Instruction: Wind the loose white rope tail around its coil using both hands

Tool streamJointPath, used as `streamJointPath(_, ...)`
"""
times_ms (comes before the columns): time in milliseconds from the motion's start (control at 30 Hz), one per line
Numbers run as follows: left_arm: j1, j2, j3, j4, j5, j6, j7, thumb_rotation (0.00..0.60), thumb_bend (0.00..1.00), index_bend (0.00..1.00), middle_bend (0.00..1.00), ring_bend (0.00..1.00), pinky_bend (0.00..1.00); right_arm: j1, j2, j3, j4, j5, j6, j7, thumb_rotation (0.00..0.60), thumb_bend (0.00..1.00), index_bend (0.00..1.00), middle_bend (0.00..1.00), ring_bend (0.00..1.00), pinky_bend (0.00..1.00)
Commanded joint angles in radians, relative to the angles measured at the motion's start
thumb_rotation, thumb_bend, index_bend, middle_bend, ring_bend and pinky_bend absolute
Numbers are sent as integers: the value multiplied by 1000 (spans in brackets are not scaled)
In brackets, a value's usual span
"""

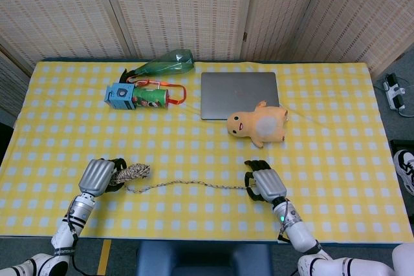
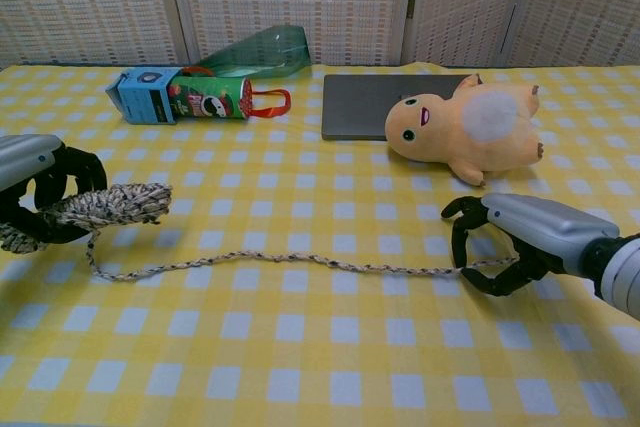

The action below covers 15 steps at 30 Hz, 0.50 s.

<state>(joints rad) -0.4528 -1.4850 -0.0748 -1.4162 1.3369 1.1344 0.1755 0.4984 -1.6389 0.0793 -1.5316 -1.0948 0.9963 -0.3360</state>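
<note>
Left hand (image 2: pixel 35 190) grips coil (image 2: pixel 105 205). Right hand (image 2: pixel 525 242) fingers pinch rope tail (image 2: pixel 300 259) end. Advise: keep tail taut, lift clear of counter (image 2: pixel 300 367), wrap evenly.

The tablecloth (image 2: pixel 300 347) is matt yellow-and-white checked cloth. On it, the rope coil (image 2: pixel 105 205) and its tail (image 2: pixel 270 259) look rough, speckled, braided fibre. Behind the coil lies a glossy printed can (image 2: pixel 205 99) and a translucent green plastic bottle (image 2: pixel 262 52). The laptop (image 2: pixel 385 105) is smooth matt grey; the toy (image 2: pixel 465 132) soft plush.
</note>
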Motion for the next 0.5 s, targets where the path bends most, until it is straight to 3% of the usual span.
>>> streamJointPath(33,-3,5,-4,-7,6,5,0,600,656,652,737,640,574,-8,30,-1,-31,-37,15,33,600,552,623,164,105,82)
streamJointPath(333,-54,64,-68,-123,-19,-28,10,600,656,653,737,642,579,-1,229,-3,-243,-293,78,161,600,553,641,191,114,67)
streamJointPath(500,-105,77,-110,-217,-76,-87,41,600,657,654,738,644,581,45,291,52,-351,-379,92,176,600,554,643,203,119,50)
